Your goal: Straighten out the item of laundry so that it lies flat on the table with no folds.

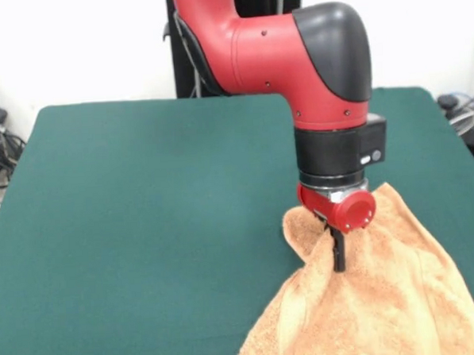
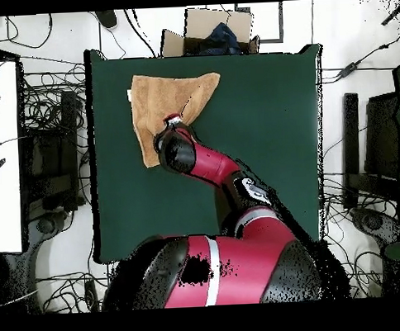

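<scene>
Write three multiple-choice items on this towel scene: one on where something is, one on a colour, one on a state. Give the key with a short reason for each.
1. Where does the towel lie in the front view?
A. at the table's near right
B. at the table's far left
C. in the middle of the table

2. What colour is the table top?
A. white
B. dark green
C. red

3. How does the towel lie?
A. flat, with no folds
B. rumpled and bunched up under the tool
C. rolled into a tight tube

Key:
1 A: the towel fills the lower right corner of the front view; the overhead view puts it at the table's far edge from the robot's base.
2 B: the felt-like top is dark green all over.
3 B: folds run down the cloth from a raised bunch at the tool.
</scene>
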Robot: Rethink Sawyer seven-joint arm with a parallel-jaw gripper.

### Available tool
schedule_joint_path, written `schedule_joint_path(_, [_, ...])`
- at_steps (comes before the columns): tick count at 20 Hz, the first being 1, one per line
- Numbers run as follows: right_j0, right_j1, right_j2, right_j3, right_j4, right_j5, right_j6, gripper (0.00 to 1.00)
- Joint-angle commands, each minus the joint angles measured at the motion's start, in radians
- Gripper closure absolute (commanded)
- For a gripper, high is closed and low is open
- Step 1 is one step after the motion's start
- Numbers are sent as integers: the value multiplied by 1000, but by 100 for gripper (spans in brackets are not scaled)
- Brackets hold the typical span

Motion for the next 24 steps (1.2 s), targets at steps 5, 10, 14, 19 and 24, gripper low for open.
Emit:
schedule_joint_path(5, [-57,38,10,218,-105,-21,112,100])
schedule_joint_path(10, [-64,36,12,220,-118,-14,103,100])
schedule_joint_path(14, [-69,28,15,243,-125,-19,112,100])
schedule_joint_path(19, [-69,21,20,269,-124,-30,123,100])
schedule_joint_path(24, [-71,17,24,295,-119,-40,126,100])
